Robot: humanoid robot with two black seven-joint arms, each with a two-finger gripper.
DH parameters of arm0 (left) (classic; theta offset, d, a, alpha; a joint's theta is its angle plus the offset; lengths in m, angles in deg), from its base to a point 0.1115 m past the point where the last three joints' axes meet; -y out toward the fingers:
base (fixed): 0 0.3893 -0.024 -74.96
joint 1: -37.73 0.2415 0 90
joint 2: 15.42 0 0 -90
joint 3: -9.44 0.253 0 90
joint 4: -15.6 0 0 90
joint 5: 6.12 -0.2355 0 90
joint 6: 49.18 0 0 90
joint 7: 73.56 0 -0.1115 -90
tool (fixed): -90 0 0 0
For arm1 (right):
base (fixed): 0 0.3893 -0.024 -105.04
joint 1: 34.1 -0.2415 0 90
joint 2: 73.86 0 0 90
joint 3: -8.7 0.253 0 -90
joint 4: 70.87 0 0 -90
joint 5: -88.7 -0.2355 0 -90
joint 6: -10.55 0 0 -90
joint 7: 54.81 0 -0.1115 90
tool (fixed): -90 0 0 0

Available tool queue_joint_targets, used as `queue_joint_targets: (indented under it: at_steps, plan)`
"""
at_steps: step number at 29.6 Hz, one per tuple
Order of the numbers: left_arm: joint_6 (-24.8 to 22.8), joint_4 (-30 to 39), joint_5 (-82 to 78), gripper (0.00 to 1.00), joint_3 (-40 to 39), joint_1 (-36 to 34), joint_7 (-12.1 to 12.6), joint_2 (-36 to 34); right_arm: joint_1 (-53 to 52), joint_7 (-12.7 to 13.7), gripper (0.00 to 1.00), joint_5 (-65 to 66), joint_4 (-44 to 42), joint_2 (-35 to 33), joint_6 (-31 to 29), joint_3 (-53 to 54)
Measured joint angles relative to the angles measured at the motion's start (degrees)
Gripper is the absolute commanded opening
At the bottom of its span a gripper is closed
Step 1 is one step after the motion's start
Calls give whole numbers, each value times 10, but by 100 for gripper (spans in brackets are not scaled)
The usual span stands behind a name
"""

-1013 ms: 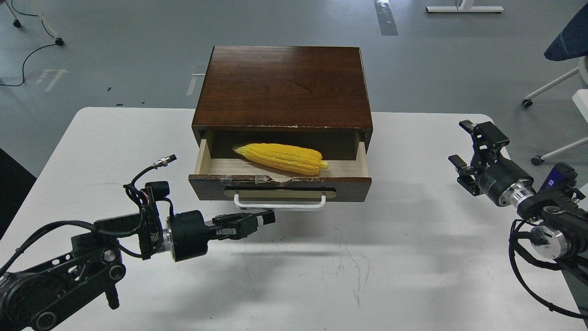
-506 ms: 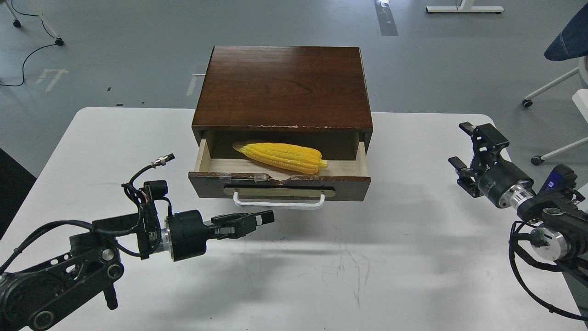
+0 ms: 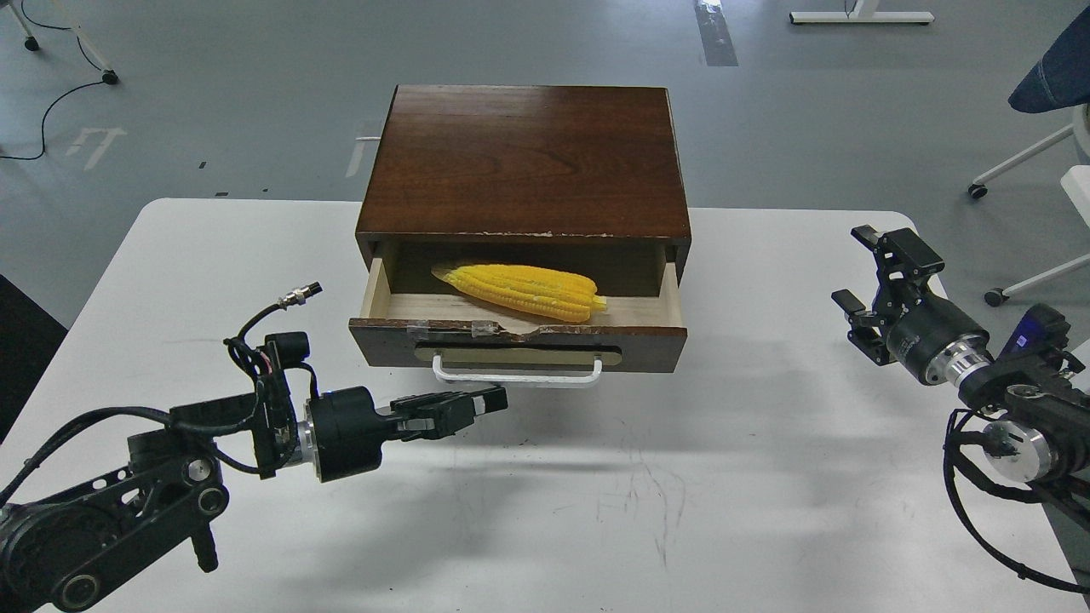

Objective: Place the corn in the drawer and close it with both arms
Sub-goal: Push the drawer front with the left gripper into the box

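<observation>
The yellow corn [image 3: 524, 289] lies crosswise inside the drawer [image 3: 647, 347], on its pale wood floor. The drawer stands partly pulled out of the dark brown cabinet [image 3: 524, 162]. Its white bar handle [image 3: 517, 380] faces me, and its top edge is chipped and taped. My left gripper [image 3: 492, 400] is just in front of and below the handle's left half, pointing right, with its fingers together and empty. My right gripper [image 3: 851, 264] is open and empty, far to the right of the drawer, above the table's right edge.
The cabinet sits at the back middle of the white table [image 3: 724, 477]. Office chair legs [image 3: 1018, 162] and a denim-covered seat stand on the grey floor at the right. Cables lie on the floor at the far left.
The drawer has barely moved. My left gripper has barely moved, staying by the handle. The right arm has barely moved.
</observation>
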Motion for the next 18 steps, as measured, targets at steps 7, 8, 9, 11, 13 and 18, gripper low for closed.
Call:
queue_joint_targets:
  at_steps: [7,8,9,11,13,18]
  plan:
    - [0,-2,5,0,0,-4,0,1,0,0,100,0,0,0,0,0]
    - [0,-3,6,0,-1,-5,0,1,0,0,100,0,0,0,0,0]
    - [0,-4,6,0,-1,-5,0,2,0,0,100,0,0,0,0,0]
    - [0,-7,7,0,-1,-6,0,2,0,0,100,0,0,0,0,0]
    - [0,-9,7,0,-1,-7,0,2,0,0,100,0,0,0,0,0]
    - [1,-19,7,0,-1,-9,0,3,2,0,100,0,0,0,0,0]
